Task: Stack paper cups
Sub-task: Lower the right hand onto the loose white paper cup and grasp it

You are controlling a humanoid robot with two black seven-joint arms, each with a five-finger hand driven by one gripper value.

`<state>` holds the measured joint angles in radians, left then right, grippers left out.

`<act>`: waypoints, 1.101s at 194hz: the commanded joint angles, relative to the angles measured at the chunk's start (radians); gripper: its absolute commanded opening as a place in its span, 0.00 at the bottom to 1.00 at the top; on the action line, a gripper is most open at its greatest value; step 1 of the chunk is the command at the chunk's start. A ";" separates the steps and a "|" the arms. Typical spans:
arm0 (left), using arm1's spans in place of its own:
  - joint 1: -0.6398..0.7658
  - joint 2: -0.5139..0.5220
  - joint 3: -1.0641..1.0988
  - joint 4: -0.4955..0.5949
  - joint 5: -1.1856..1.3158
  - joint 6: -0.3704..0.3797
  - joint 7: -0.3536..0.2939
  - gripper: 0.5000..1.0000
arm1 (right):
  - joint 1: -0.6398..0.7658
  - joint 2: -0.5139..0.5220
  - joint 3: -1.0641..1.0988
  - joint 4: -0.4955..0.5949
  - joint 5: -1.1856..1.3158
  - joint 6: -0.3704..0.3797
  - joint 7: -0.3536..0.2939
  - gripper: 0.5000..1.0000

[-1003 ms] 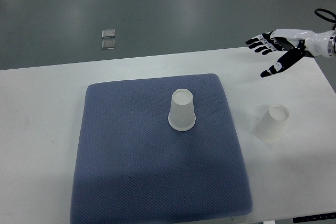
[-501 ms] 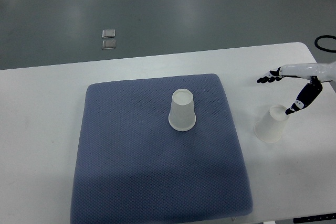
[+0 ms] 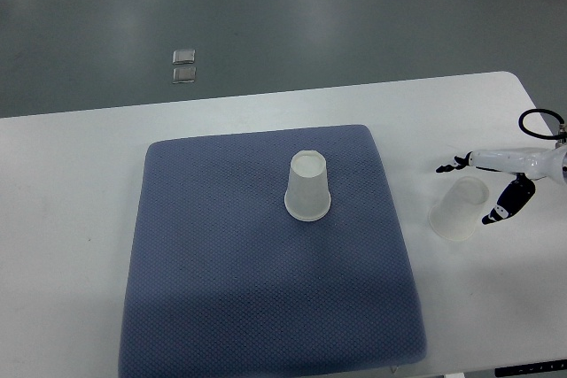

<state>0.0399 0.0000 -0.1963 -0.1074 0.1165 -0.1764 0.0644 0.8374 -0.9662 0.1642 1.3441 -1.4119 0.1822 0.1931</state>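
Note:
One white paper cup [image 3: 308, 187] stands upside down on the blue-grey mat [image 3: 221, 289], near the mat's middle top. A second white paper cup [image 3: 459, 208] stands upside down on the white table to the right of the mat. My right hand [image 3: 475, 185] comes in from the right edge and sits low beside this cup. Its fingers [image 3: 450, 165] reach over the cup's far side and its thumb [image 3: 498, 213] lies at the cup's right, spread around it without closing. The left arm does not show.
The white table [image 3: 71, 219] ends just behind the mat, with grey floor beyond. Two small square plates [image 3: 183, 65] lie on the floor. A black cable loop [image 3: 538, 123] sits by my right wrist.
My right hand has dropped from high above the table's far right corner down to the right-hand cup, and its fingers now bracket the cup. Neither cup has moved.

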 commanded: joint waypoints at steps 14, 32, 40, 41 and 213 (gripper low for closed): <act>0.000 0.000 0.000 0.000 -0.001 0.000 0.000 1.00 | -0.001 0.021 -0.028 -0.025 -0.021 -0.049 -0.003 0.82; 0.000 0.000 0.000 0.000 0.000 0.000 0.000 1.00 | -0.006 0.024 -0.028 -0.026 -0.021 -0.060 -0.003 0.81; 0.000 0.000 0.000 0.000 0.000 0.000 0.000 1.00 | -0.008 0.029 -0.028 -0.026 -0.021 -0.069 -0.003 0.79; 0.000 0.000 0.000 0.000 -0.001 0.000 0.000 1.00 | -0.008 0.030 -0.028 -0.026 -0.021 -0.070 -0.003 0.78; 0.000 0.000 0.000 0.000 -0.001 0.000 0.000 1.00 | 0.137 0.040 -0.025 -0.031 -0.048 -0.043 0.060 0.27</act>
<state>0.0399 0.0000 -0.1963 -0.1074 0.1158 -0.1764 0.0644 0.9061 -0.9280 0.1386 1.3115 -1.4657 0.1189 0.2173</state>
